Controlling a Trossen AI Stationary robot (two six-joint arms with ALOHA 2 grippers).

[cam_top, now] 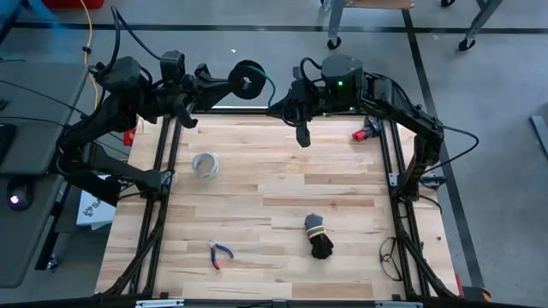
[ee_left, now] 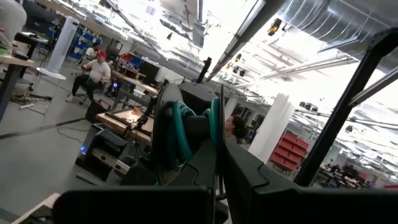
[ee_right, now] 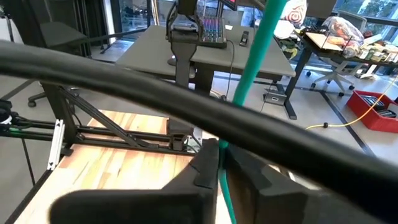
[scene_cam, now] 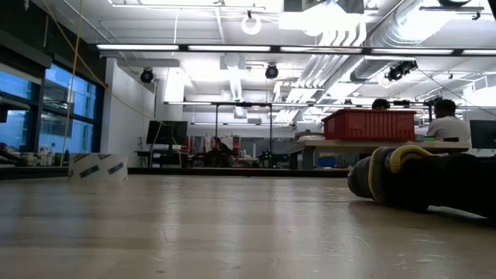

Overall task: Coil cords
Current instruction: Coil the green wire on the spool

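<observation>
Right gripper (ee_right: 221,163): fingers together, pinching the green tail (ee_right: 260,50) of the cord; raised above the table's far edge, just right of the coil.
Left gripper (ee_left: 217,134): clamped on a black spool wound with green cord, held up in the air over the far edge of the table; jaws shut on the thin rim of one flange, green turns showing between the two flanges in the left wrist view.
Cord position: coil aloft between the two grippers, off the wood; tail running from the coil's right side toward the right gripper, passing between its fingers and stretching away upward in the right wrist view.
Step in hand: judged to be winding the loose tail onto the coil, one gripper as spool holder, the other as feeder.
How to do well: keep the tail lightly taut, not hard enough to drag turns off the coil; feed in the plane of the existing turns so each wrap lands beside the last; keep the pinch close to the coil so slack stays short.
Risk: tail slipping through the thin pinch; turns springing loose if the clamp on the spool eases; arms crowding each other near the frame rail.
Table (cam_top: 274,184): pale grey-white ring (cam_top: 205,165) at left, pliers (cam_top: 219,254) at the near left, grey and black work gloves with a yellow band (cam_top: 318,235) at the near right; all well apart from the work, none needed now.
</observation>
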